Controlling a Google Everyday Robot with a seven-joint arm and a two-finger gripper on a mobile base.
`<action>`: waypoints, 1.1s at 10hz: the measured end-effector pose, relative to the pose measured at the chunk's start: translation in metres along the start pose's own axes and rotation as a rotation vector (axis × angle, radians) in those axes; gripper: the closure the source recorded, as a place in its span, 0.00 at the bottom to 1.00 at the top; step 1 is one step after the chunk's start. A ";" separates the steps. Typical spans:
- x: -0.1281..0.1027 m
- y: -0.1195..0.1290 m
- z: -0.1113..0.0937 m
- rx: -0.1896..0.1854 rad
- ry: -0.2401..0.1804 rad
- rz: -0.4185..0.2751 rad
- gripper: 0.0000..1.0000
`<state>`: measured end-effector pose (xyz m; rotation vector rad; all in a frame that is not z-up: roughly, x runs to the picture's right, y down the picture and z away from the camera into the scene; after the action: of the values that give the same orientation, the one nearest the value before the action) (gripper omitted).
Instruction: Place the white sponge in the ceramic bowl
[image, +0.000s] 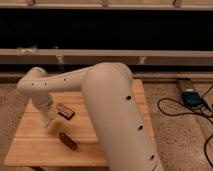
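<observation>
My gripper points down over the left part of the wooden table, at the end of my big white arm. It is just left of a dark bar with a pale label. A small pale patch shows at the gripper's tip; I cannot tell whether it is the white sponge. No other sponge shows. A reddish-brown glazed thing, small and oblong, not the ceramic bowl, lies in front and to the right of the gripper, apart from it. The arm hides the table's middle and right.
A low wall ledge runs behind the table. A blue box and black cables lie on the speckled floor to the right. The table's front edge is near the frame's bottom.
</observation>
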<state>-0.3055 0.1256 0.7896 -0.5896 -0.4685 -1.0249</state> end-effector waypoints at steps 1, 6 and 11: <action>0.031 0.002 -0.005 0.005 0.002 0.023 1.00; 0.147 0.009 -0.019 0.029 0.010 0.116 1.00; 0.229 0.047 -0.034 0.046 0.013 0.258 1.00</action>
<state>-0.1586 -0.0271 0.8939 -0.5854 -0.3915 -0.7705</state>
